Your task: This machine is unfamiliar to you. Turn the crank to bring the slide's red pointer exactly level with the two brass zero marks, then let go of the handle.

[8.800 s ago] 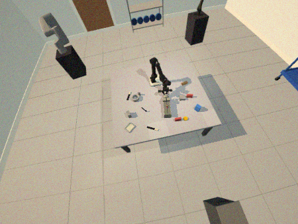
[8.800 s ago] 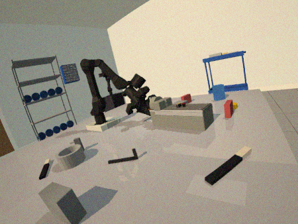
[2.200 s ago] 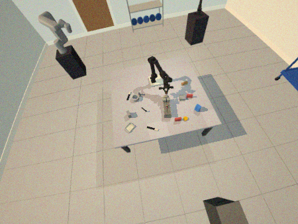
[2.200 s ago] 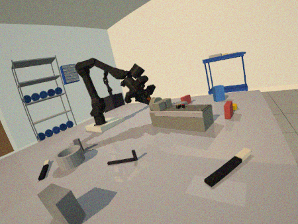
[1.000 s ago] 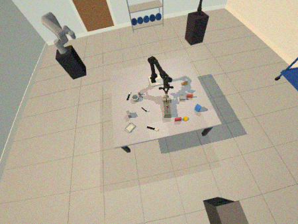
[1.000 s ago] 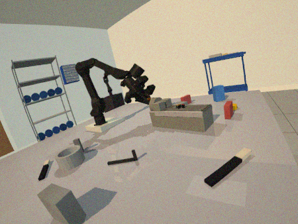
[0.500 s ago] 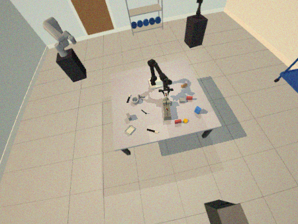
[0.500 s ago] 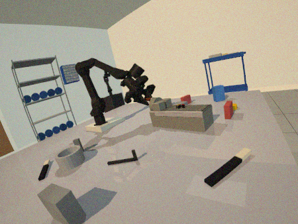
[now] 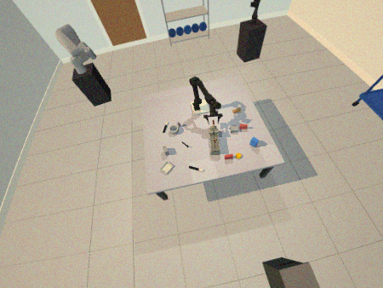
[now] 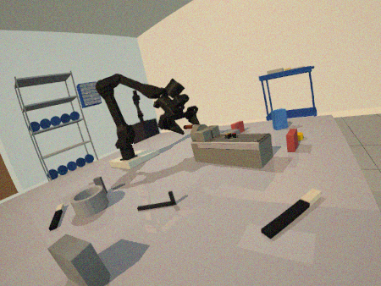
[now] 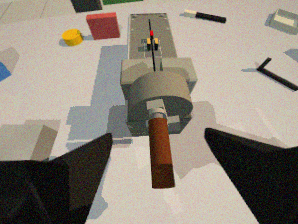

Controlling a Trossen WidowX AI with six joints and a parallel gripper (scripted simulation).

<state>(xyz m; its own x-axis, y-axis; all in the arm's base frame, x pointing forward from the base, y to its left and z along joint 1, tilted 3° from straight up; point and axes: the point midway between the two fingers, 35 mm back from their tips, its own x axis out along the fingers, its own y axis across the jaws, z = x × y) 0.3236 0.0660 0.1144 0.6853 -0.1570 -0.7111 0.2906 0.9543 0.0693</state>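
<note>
The grey machine [image 9: 214,148] [image 10: 230,156] [image 11: 135,37] stands on the table, with a round crank hub [image 11: 160,90] at its near end in the wrist view. The brown-red crank handle [image 11: 161,150] [image 10: 187,127] sticks out from the hub toward the wrist camera. My gripper [image 11: 158,135] [image 10: 190,128] is open, one finger on each side of the handle, with gaps on both sides. The slide's red pointer [image 11: 151,33] shows beside the brass zero marks [image 11: 156,44], slightly farther up the wrist image. The slanted view does not show whether they are exactly level.
A red block [image 11: 103,26] [image 10: 292,140] and yellow cylinder [image 11: 72,37] are beside the machine's far end. A grey block [image 11: 20,142] is left of the gripper in the wrist view. A black L-shaped piece [image 11: 278,75] [image 10: 157,206] and a blue object [image 9: 254,141] [image 10: 279,119] lie farther off.
</note>
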